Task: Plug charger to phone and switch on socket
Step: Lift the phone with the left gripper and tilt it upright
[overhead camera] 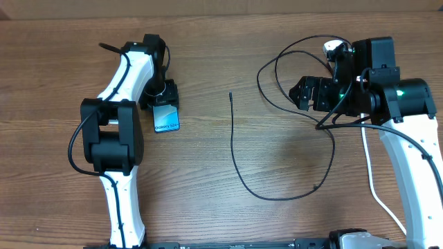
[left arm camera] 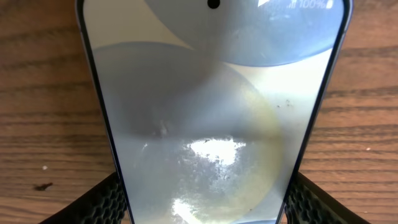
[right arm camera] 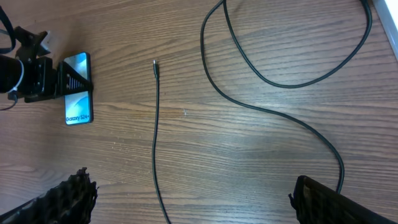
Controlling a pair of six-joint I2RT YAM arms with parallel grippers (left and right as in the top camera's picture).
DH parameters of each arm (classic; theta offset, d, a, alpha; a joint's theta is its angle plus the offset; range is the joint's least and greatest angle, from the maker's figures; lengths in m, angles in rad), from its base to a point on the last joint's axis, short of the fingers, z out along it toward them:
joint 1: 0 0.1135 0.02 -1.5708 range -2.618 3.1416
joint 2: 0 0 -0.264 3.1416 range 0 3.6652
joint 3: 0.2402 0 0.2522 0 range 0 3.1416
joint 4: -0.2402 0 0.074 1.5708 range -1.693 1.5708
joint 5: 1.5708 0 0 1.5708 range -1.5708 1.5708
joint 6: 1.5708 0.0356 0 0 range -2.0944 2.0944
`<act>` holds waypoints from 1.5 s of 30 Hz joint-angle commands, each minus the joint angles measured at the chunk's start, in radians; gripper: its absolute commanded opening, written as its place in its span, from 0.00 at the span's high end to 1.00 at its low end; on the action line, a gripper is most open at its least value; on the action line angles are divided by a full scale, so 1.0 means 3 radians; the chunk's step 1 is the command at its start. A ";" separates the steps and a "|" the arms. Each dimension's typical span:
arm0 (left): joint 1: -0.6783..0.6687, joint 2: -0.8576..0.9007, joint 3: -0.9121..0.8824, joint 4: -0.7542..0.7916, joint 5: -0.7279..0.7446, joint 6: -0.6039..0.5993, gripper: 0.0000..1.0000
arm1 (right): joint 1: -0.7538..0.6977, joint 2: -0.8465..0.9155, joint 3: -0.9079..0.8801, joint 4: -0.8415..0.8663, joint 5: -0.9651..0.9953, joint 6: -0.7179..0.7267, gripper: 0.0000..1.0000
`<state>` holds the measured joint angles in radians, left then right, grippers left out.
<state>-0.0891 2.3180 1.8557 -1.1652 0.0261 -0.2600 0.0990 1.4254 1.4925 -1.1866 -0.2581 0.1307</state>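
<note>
The left fingers (left arm camera: 112,202) grip the phone (overhead camera: 166,119) by its edges. The right fingers (right arm camera: 339,202) are wide open and empty. The charger (overhead camera: 233,142) lies on the worktop (overhead camera: 201,207) with its tip (overhead camera: 230,95) between both arms, the cable running back toward the robot.

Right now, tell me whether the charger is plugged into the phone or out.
Out. The charger's connector tip lies loose on the table, well apart from the phone, which the left gripper holds.
</note>
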 commanded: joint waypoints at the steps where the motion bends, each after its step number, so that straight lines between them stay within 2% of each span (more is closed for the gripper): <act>1: 0.0025 0.0052 0.0337 -0.0114 0.0024 -0.0018 0.47 | 0.0013 -0.0015 0.0020 0.0022 -0.0018 -0.0003 0.00; 7: 0.0025 0.0052 0.0778 -0.0359 0.0022 0.0003 0.48 | 0.0013 -0.0015 0.0020 0.0022 -0.0018 -0.0001 0.00; 11: 0.0025 0.0052 0.0963 -0.0472 -0.0004 0.0008 0.58 | 0.0013 -0.0015 0.0020 0.0022 -0.0019 -0.0001 0.00; 17: 0.0025 0.0052 0.1157 -0.0596 -0.0025 0.0006 0.66 | 0.0013 -0.0015 0.0020 0.0022 -0.0019 -0.0001 0.00; 28: 0.0025 0.0052 0.1301 -0.0688 -0.0023 0.0003 0.96 | 0.0013 -0.0015 0.0020 0.0086 -0.0020 0.0000 0.00; 34: 0.0025 0.0052 0.1339 -0.0805 0.0031 -0.0052 0.96 | 0.0013 -0.0015 0.0020 0.0122 -0.0058 0.0000 0.00; 39: 0.0025 0.0050 0.1386 -0.0900 0.0258 -0.0122 0.96 | 0.0013 -0.0015 0.0020 0.0158 -0.0184 0.0000 0.00; 45: 0.0025 0.0028 0.1616 -0.1165 0.0351 -0.0579 0.96 | 0.0046 -0.0015 0.0020 0.0193 -0.0319 -0.0001 0.00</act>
<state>-0.0891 2.3367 2.2745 -1.4960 0.0959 -0.3443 0.1009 1.4254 1.4925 -1.1366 -0.3252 0.1303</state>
